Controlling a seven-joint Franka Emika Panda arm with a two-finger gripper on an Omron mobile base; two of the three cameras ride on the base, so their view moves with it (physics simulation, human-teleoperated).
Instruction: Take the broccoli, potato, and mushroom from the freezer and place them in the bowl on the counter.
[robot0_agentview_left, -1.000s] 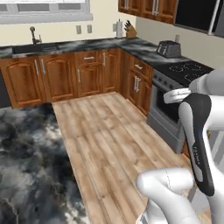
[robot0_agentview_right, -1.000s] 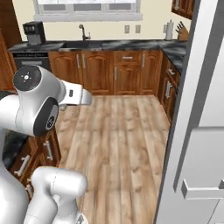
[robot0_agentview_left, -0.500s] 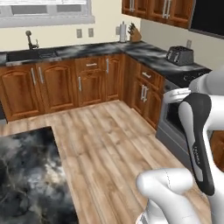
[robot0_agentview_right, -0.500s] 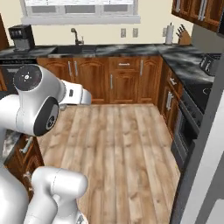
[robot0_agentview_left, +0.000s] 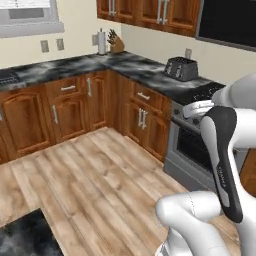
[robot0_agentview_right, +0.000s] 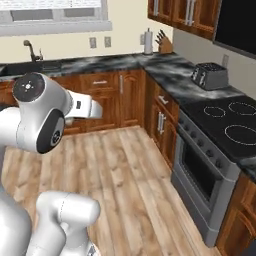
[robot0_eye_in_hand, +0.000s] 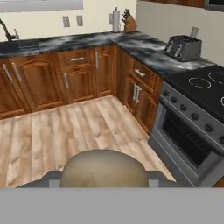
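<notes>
Mushroom (robot0_eye_in_hand: 104, 168), to judge by its pale tan dome rather than the potato's reddish brown, sits low and close in the hand view, and the jaws appear closed on it, a grey stub pressing in at each side, though their tips are mostly hidden behind it. It hangs over the wooden floor (robot0_eye_in_hand: 78, 127), well apart from the counter (robot0_eye_in_hand: 140, 52) that runs along the far wall and round the corner to the stovetop (robot0_eye_in_hand: 205, 92). The main risk, as I judge it, is a slip: a smooth round cap held only at its flanks could roll free if the base jolts or the arm (robot0_agentview_left: 222, 160) swings fast, and it would drop to the floor. A wide swing near the oven (robot0_eye_in_hand: 188, 144) or the toaster (robot0_eye_in_hand: 183, 47) could also knock it loose. No brand or label can be read; faint lettering on the arm's dark link is too small to make out
</notes>
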